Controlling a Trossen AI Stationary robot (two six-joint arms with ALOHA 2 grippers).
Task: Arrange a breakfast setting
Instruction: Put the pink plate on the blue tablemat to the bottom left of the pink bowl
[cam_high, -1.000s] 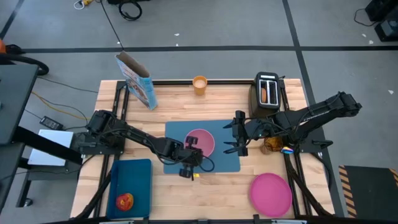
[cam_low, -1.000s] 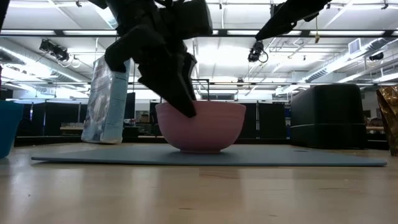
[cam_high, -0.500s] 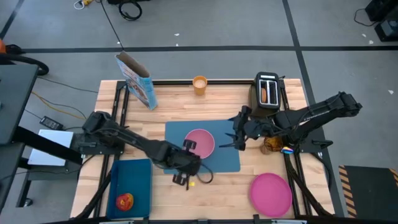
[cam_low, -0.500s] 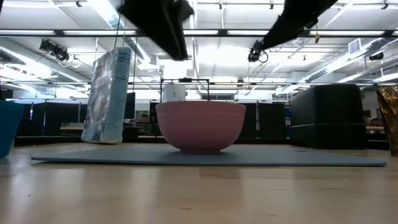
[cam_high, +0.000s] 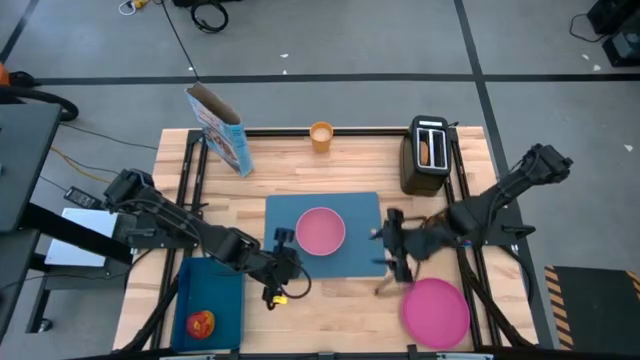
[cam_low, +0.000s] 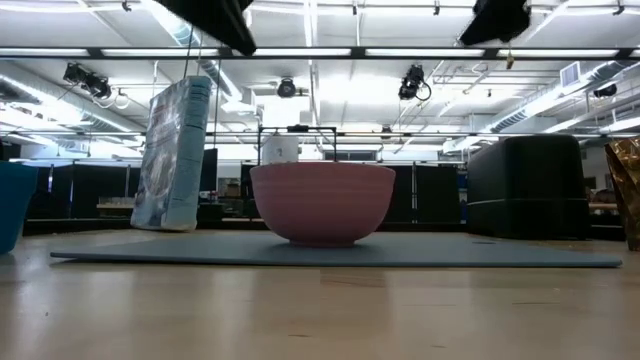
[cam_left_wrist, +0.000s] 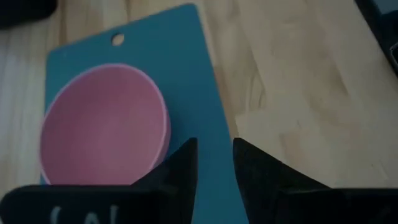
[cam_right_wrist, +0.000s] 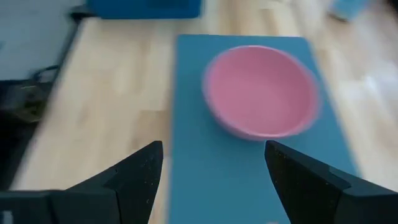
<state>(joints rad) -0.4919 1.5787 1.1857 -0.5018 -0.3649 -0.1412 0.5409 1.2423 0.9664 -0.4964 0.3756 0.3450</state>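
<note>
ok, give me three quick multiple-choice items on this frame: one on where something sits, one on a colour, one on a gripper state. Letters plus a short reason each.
1. Where is the pink bowl?
A. On the blue placemat
B. In the dark-blue tray
C. On the pink plate

2. What colour is the cup at the table's far edge?
A. Green
B. Orange
C. White

3. How does the right gripper stand?
A. Shut on the bowl
B. Shut on the plate
C. Open, holding nothing

Answers:
1. A: the high view shows the bowl standing on the placemat, while the pink plate lies apart on bare wood.
2. B: the high view shows an orange cup beside the cereal box.
3. C: the right wrist view shows its fingers spread wide with only the placemat and bowl beyond them.
</note>
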